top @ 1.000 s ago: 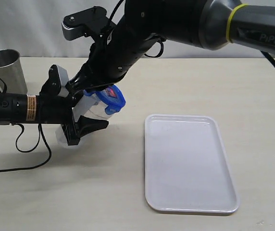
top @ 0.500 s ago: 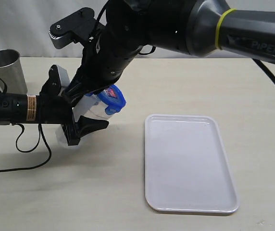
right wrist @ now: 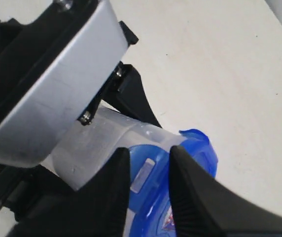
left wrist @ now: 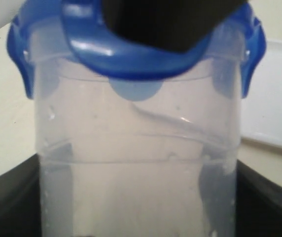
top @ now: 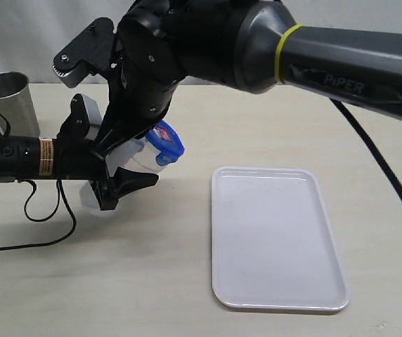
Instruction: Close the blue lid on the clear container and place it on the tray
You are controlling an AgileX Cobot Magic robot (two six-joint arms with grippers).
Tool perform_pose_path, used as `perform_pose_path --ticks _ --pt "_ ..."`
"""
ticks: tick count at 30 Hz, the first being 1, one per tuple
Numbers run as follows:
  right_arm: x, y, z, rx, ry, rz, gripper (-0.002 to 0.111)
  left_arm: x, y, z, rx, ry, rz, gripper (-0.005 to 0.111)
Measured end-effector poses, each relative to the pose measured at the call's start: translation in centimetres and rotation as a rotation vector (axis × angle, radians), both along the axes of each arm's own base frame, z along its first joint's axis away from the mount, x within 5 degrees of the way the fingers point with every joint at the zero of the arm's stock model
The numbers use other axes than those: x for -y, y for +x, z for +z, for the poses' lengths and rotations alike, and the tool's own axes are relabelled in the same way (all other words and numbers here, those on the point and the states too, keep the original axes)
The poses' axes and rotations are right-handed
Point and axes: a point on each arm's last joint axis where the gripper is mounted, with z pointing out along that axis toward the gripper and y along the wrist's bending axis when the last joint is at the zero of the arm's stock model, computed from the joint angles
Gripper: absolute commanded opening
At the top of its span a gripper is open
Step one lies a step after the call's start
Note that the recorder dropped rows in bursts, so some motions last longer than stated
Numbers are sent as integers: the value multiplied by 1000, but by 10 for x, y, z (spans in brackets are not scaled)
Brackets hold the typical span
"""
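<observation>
Clear plastic, likely light and slick; left tool (left wrist: 138, 197) is clamping the clear container (top: 134, 160) mid-body. On the blue lid (top: 167, 142), right tool (right wrist: 148, 187) is sitting narrow, grip unclear.

Soft, even light fills the exterior view; the desk (top: 117, 281) shows only faint shadows along the tray (top: 278, 239). The left wrist view is out of focus: the clear container (left wrist: 141, 173) looks hazy, and small glare spots sit on the blue lid (left wrist: 131, 64). In the right wrist view the right claw (right wrist: 149, 163) is dark and blurred.
</observation>
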Motion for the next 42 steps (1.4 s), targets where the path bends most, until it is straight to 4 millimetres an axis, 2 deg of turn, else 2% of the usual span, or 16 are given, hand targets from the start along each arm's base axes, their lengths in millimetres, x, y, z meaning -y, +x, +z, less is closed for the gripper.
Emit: perform_pose_path --ticks 3,10,15,17,26,31,36,42 --pt "-4 -2 -6 40 -68 32 25 0 -1 0 5 7 -11 0" --pt "-3 -2 -4 35 -90 23 26 0 -1 -1 11 13 -21 0" --pt "-4 -1 4 16 -58 3 45 0 -1 -1 12 17 -24 0" --pt "-4 0 7 -16 -31 -14 49 0 -1 -1 14 18 -24 0" --pt "14 14 1 -130 -1 -128 49 1 -2 -1 18 13 -32 0" --pt "23 14 13 -175 58 -122 49 2 -3 1 26 -12 -46 0" --pt "35 16 30 -333 253 -25 49 3 -4 5 36 -49 -59 0" --pt "50 30 31 -368 330 -91 49 3 -3 5 38 -48 -59 0"
